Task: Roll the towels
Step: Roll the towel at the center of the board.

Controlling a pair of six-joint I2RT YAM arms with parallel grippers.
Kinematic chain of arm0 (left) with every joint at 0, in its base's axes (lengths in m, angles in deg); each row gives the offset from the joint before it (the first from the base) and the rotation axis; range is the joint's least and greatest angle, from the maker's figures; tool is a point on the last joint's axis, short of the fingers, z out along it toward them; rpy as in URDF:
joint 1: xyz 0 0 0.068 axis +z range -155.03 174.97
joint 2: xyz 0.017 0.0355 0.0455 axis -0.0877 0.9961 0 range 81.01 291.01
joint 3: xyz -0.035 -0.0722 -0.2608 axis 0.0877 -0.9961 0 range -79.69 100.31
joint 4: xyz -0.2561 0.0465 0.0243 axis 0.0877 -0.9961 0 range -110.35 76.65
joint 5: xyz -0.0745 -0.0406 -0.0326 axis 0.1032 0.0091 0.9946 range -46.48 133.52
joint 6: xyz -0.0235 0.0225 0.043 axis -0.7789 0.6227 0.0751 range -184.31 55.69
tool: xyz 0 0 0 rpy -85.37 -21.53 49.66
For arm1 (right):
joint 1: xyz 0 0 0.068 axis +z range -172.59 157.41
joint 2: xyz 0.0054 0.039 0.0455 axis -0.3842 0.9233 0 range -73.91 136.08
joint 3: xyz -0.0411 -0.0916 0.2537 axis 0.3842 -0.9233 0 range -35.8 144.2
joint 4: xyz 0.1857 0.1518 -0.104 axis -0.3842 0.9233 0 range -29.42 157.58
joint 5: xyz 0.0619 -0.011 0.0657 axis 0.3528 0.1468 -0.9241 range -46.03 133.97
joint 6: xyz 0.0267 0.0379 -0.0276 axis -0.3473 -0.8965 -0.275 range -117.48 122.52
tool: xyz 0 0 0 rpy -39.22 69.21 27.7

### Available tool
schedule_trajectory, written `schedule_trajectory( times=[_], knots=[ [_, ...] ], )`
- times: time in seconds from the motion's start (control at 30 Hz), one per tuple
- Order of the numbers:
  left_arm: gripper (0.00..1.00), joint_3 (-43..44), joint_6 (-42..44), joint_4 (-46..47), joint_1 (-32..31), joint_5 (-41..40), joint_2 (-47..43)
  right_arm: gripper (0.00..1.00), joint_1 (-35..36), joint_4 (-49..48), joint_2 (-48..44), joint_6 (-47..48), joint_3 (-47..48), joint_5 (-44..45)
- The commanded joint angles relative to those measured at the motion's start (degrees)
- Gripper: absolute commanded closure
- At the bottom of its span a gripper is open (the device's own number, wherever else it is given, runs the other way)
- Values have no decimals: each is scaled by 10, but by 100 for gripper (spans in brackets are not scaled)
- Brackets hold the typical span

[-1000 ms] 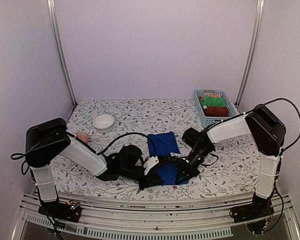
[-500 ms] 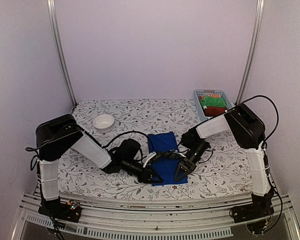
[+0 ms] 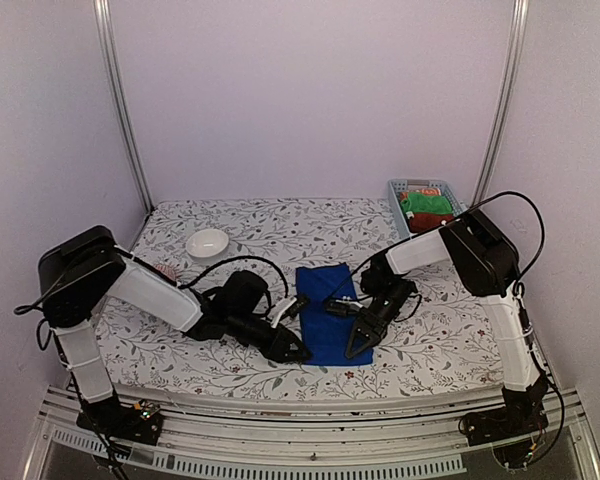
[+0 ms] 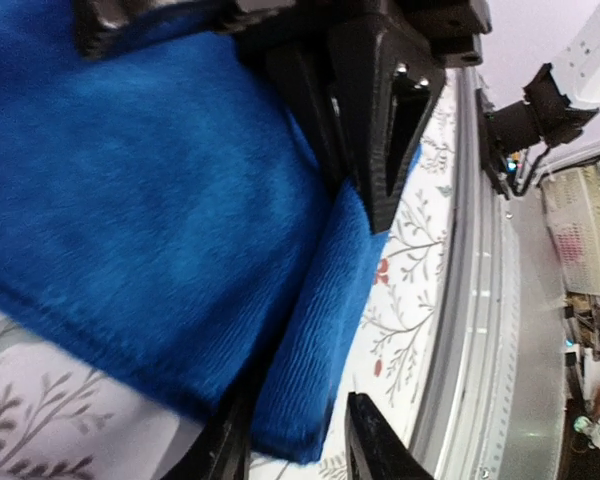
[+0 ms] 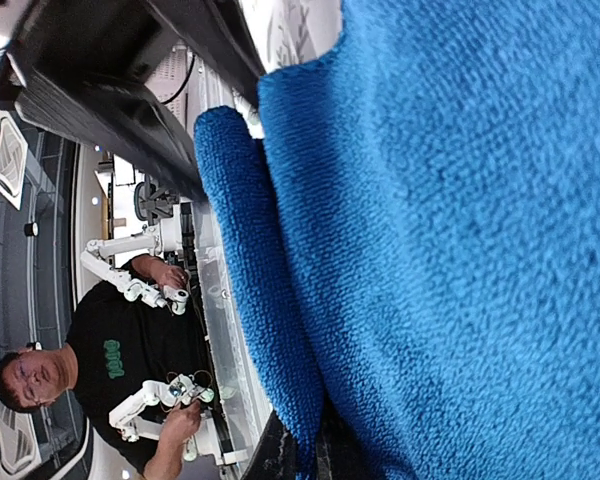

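- Top external view, low centre: the left gripper (image 3: 298,352) and the right gripper (image 3: 356,347) both sit at the near edge of the blue towel (image 3: 325,300). The left is at its near left corner, the right at its near right corner.
- Left wrist view, bottom of the frame: the left gripper's fingers (image 4: 372,447) stand a narrow way apart. The towel's doubled near edge lies between them. Whether they press on it cannot be told.
- Same view, upper middle: the right gripper (image 4: 380,195) comes down as a closed black point onto that same edge, where the blue pile is turned over on itself.
- Right wrist view: blue pile fills most of the frame. The turned-over edge runs down into the closed fingers at the bottom, so the right gripper is pinching the towel.
- Top view, centre: the rest of the blue towel lies flat on the flower-printed table (image 3: 260,225), its long side running away from the arms.
- Left of centre, farther back, a white bowl (image 3: 207,243) sits well apart from the towel.
- Upper right, at the table's far right corner, a basket (image 3: 396,212) holds the red towel (image 3: 435,223) at its near end. A green cloth (image 3: 426,204) lies just behind it, and an orange patterned cloth (image 3: 420,189) is at the far end.
- Right wrist view, lower left: beyond the table edge stands a person (image 5: 110,360) in a black shirt.
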State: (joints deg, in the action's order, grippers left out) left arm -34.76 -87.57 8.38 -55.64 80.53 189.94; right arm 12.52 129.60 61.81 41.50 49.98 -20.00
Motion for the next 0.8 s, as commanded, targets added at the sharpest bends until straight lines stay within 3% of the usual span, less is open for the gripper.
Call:
schedule_trajectory(
  times=[0.0, 0.1, 0.2, 0.33, 0.53, 0.77],
  knots=[
    [63, -22, 64, -139, -29, -211, -93, 96, -1, -75, 27, -56, -32, 109],
    [65, -6, 133, -175, -78, -323, -130, 96, -1, -79, 30, -67, -31, 126],
    [69, 26, 208, -195, -124, -370, -143, 96, 4, -90, 26, -77, -33, 145],
    [69, 69, 305, -196, -170, -367, -129, 96, 11, -92, 23, -80, -29, 155],
    [62, 141, 399, -248, -187, -383, -59, 96, 12, -92, 22, -80, -29, 154],
    [67, 161, 431, -263, -189, -349, -29, 96, 12, -92, 19, -79, -29, 149]
  ],
)
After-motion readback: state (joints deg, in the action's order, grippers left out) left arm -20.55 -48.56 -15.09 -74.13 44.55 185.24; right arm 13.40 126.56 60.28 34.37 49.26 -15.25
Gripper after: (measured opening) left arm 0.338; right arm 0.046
